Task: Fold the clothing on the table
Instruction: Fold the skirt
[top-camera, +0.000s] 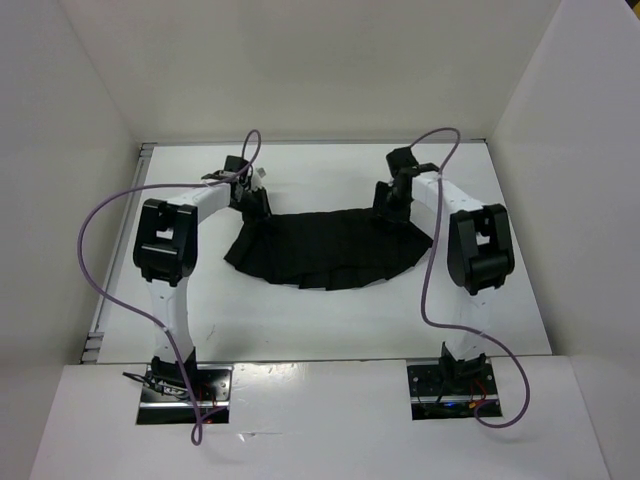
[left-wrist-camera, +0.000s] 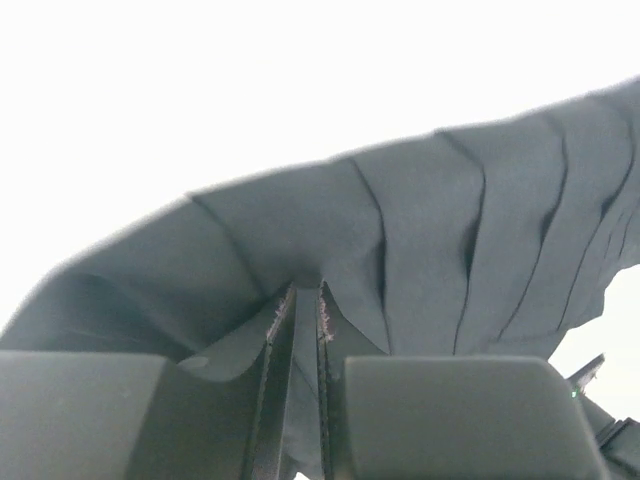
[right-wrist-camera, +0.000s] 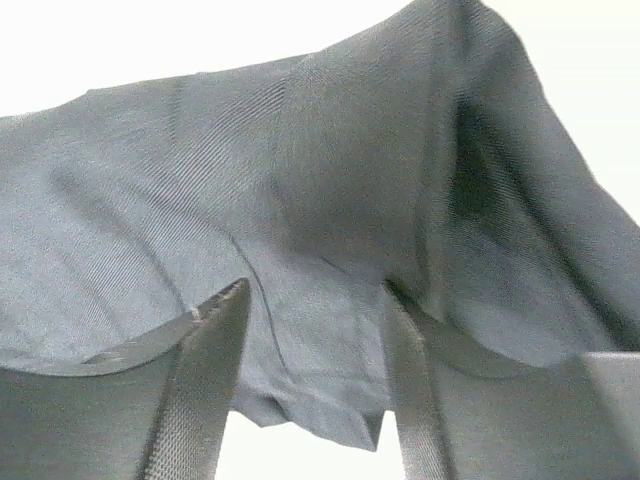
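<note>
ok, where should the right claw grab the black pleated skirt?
Probably the far right corner of the black pleated fabric skirt, on its straight waistband, mirroring the left claw pinching the far left. Come from above, jaws astride that thin straight edge.

White enclosure walls (top-camera: 300, 60) all around

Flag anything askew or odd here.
The skirt lies askew: it is fanned in a curve, its near hem is uneven, and one far corner is drawn up where the left gripper pinches it. The right gripper stands open at the other corner. Nothing looks torn or spilled.
</note>
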